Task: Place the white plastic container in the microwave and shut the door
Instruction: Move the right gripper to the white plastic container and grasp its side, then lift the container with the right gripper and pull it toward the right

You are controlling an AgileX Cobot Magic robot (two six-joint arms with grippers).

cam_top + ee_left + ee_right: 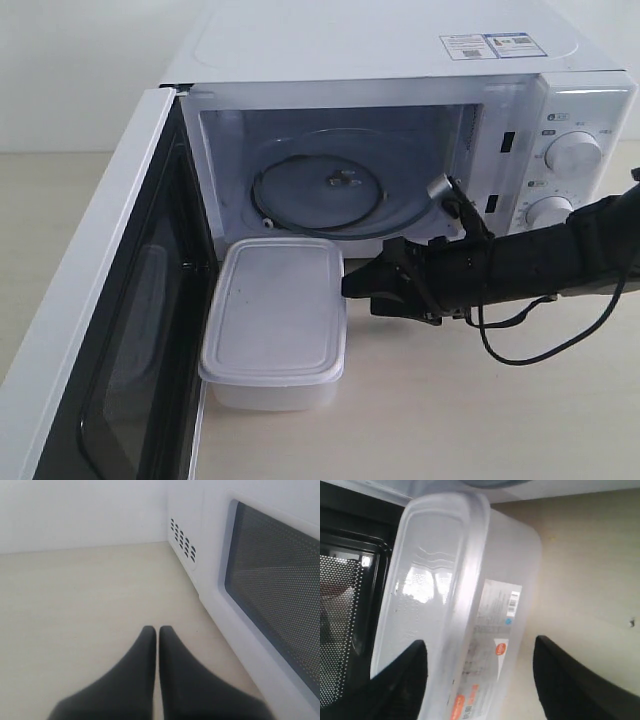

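Note:
The white plastic container [275,320] stands on the table right in front of the microwave [400,120], whose door [100,330] hangs wide open to the left. Inside, the glass turntable [325,185] is bare. My right gripper [355,285] is open at the container's right side, one finger over the lid edge and the other beside the wall. In the right wrist view the container's labelled side [495,645] fills the gap of the right gripper [480,655]. My left gripper [158,630] is shut and holds nothing, low over the table outside the door's mesh window [275,605].
The microwave's two dials [572,152] sit on its right panel just above my right arm [540,255]. A black cable [545,345] loops below that arm. Vent slots [182,539] mark the microwave's side wall by my left gripper. Light wooden tabletop [480,420] extends right of the container.

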